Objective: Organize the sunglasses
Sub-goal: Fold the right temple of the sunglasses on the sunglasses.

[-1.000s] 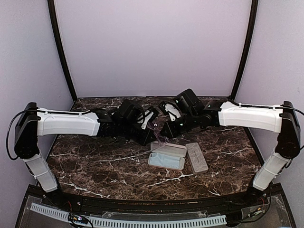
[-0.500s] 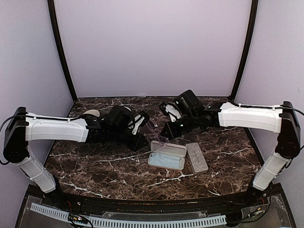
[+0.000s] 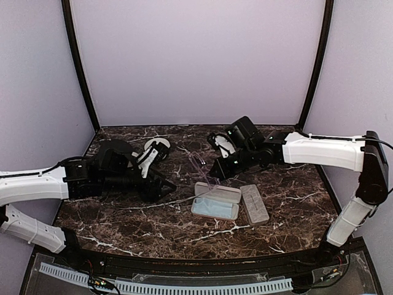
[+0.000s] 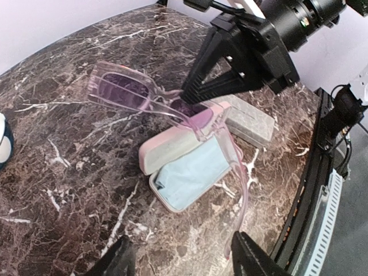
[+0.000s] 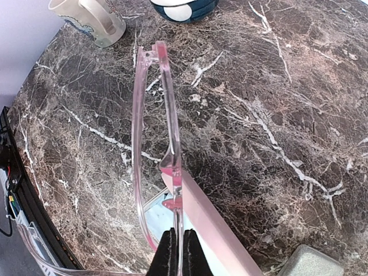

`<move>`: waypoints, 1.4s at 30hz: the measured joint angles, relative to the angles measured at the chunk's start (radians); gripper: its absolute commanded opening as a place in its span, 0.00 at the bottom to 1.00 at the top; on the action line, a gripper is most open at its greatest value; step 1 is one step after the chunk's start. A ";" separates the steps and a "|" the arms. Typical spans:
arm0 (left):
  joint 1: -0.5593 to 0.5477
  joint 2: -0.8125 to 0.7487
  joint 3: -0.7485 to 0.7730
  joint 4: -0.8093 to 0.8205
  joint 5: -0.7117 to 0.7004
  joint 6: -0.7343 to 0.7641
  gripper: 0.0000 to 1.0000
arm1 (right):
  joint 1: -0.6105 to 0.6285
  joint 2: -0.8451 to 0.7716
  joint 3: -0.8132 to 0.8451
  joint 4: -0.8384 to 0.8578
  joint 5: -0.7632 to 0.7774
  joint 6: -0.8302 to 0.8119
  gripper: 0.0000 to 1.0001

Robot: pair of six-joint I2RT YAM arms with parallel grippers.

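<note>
So the sunglasses [image 4: 150, 101] here are a see-through pink pair with purple lenses, hanging in the air just above the open pink case [image 4: 168, 154], not in it yet. One temple arm trails down past the case's near edge. The case has a light-blue cloth [image 4: 193, 173] lying inside, and a closed grey case [image 4: 253, 121] sits right beside it on the bench [image 3: 123, 215]. Looks like the task is only partway: nothing is packed away, this pair needs lowering into the case and the lid shutting (no second pair shows up anywhere in view). The right gripper [image 5: 176, 252] has its jaws pinched tight on a thin bit of the frame, carrying the whole pair. The left gripper [image 4: 184, 259] has its jaws fairly wide with nothing between them, off to the left, clear of the glasses.
</note>
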 measured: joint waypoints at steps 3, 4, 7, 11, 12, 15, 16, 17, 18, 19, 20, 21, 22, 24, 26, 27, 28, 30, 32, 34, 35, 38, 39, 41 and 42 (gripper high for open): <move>-0.022 -0.031 -0.030 0.001 0.016 0.009 0.80 | 0.000 0.001 0.006 -0.008 0.000 -0.002 0.00; -0.030 -0.035 -0.035 0.001 0.019 0.013 0.84 | 0.000 0.001 0.010 -0.011 0.000 -0.003 0.00; -0.053 -0.027 -0.037 0.000 0.029 0.035 0.88 | 0.000 0.003 0.019 -0.015 -0.001 -0.004 0.00; -0.080 0.042 -0.024 -0.006 0.037 0.074 0.89 | 0.000 0.007 0.028 -0.021 -0.001 -0.007 0.00; -0.082 0.074 -0.013 -0.014 0.035 0.085 0.89 | 0.000 0.008 0.028 -0.021 -0.002 -0.007 0.00; -0.093 0.141 0.011 -0.029 0.014 0.106 0.89 | 0.000 0.013 0.028 -0.022 -0.005 -0.007 0.00; -0.095 0.162 0.023 -0.034 -0.002 0.112 0.89 | 0.000 0.013 0.028 -0.023 -0.005 -0.007 0.00; -0.096 0.182 0.037 -0.041 -0.013 0.117 0.89 | 0.000 0.014 0.028 -0.024 -0.006 -0.007 0.00; -0.097 0.201 0.052 -0.045 -0.030 0.122 0.88 | 0.000 0.015 0.028 -0.023 -0.008 -0.007 0.00; -0.097 0.218 0.067 -0.046 -0.044 0.125 0.88 | 0.000 0.017 0.028 -0.024 -0.009 -0.007 0.00; -0.097 0.230 0.079 -0.047 -0.054 0.128 0.88 | 0.000 0.018 0.028 -0.024 -0.010 -0.007 0.00; -0.097 0.245 0.095 -0.048 -0.067 0.130 0.87 | 0.000 0.019 0.028 -0.024 -0.010 -0.007 0.00; -0.097 0.259 0.110 -0.048 -0.080 0.132 0.87 | 0.000 0.019 0.028 -0.024 -0.010 -0.007 0.00; -0.096 0.288 0.140 -0.051 -0.099 0.133 0.87 | 0.002 0.019 0.028 -0.024 -0.010 -0.008 0.00; -0.093 0.315 0.165 -0.053 -0.109 0.132 0.87 | 0.005 0.019 0.028 -0.025 -0.009 -0.010 0.00; -0.089 0.324 0.170 -0.052 -0.111 0.132 0.87 | 0.006 0.019 0.028 -0.024 -0.009 -0.011 0.00; -0.084 0.336 0.176 -0.053 -0.111 0.131 0.87 | 0.006 0.019 0.028 -0.024 -0.009 -0.012 0.00; -0.071 0.349 0.177 -0.055 -0.104 0.127 0.87 | 0.007 0.019 0.028 -0.024 -0.009 -0.016 0.00; -0.051 0.352 0.175 -0.055 -0.087 0.121 0.88 | 0.008 0.019 0.028 -0.024 -0.009 -0.020 0.00; -0.031 0.352 0.173 -0.045 -0.066 0.111 0.88 | 0.008 0.019 0.028 -0.024 -0.009 -0.023 0.00; -0.023 0.352 0.171 -0.040 -0.057 0.107 0.88 | 0.008 0.019 0.028 -0.024 -0.009 -0.025 0.00; -0.002 0.351 0.163 -0.029 -0.031 0.093 0.88 | 0.009 0.017 0.028 -0.024 -0.010 -0.034 0.00; 0.002 0.351 0.161 -0.024 -0.022 0.089 0.88 | 0.009 0.016 0.028 -0.024 -0.011 -0.038 0.00; 0.010 0.351 0.160 -0.021 -0.004 0.080 0.88 | 0.011 0.013 0.028 -0.025 -0.014 -0.043 0.00; 0.016 0.351 0.160 -0.020 0.004 0.074 0.88 | 0.011 0.011 0.028 -0.027 -0.016 -0.046 0.00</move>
